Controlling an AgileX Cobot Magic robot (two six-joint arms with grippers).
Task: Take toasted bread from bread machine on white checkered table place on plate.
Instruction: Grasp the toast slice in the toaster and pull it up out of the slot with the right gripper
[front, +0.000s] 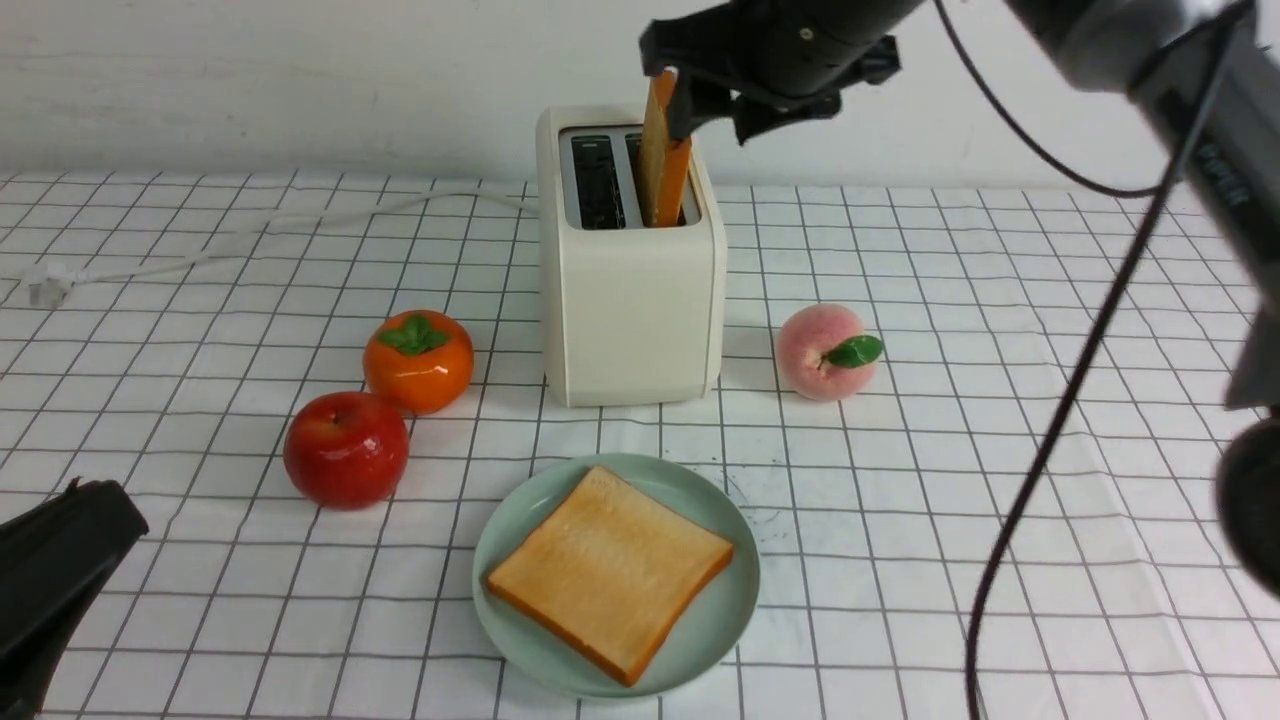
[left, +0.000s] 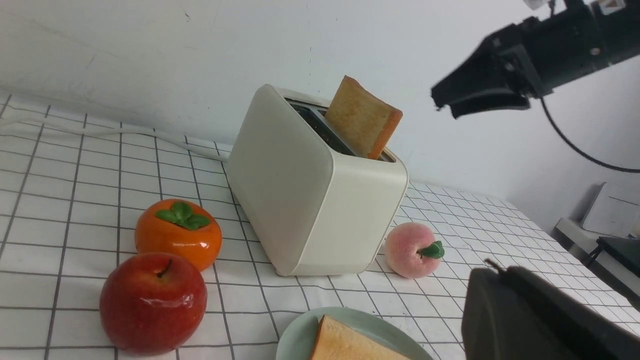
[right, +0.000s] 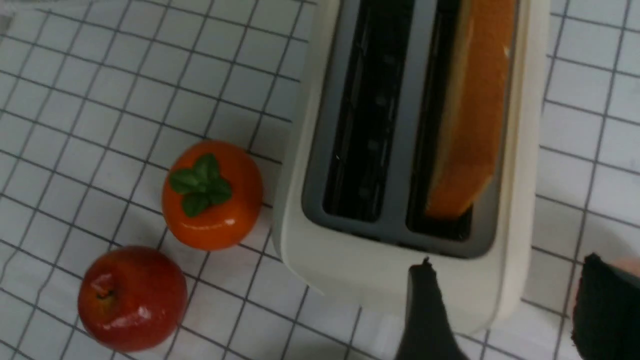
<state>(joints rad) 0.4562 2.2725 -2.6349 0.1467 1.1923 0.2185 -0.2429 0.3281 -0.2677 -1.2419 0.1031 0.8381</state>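
The bread machine (front: 630, 290) stands mid-table on the white checkered table (front: 1000, 500). One toasted bread slice (front: 662, 160) sticks up tilted from its right slot; the left slot is empty. My right gripper (front: 718, 125) hovers just above that slice, open, and nothing sits between its fingers (right: 425, 310) in the right wrist view. Another slice (front: 610, 570) lies flat on the plate (front: 720, 620) in front of the toaster. My left gripper (front: 60, 580) is held up in the air at the near left, shut and empty, also visible as a dark mass, the left gripper (left: 492, 267).
An orange persimmon (front: 418, 360) and a red apple (front: 346, 450) sit left of the toaster, a peach (front: 822, 352) to its right. The white power cord (front: 250, 240) runs to the far left. A black cable (front: 1050, 440) hangs from my right arm.
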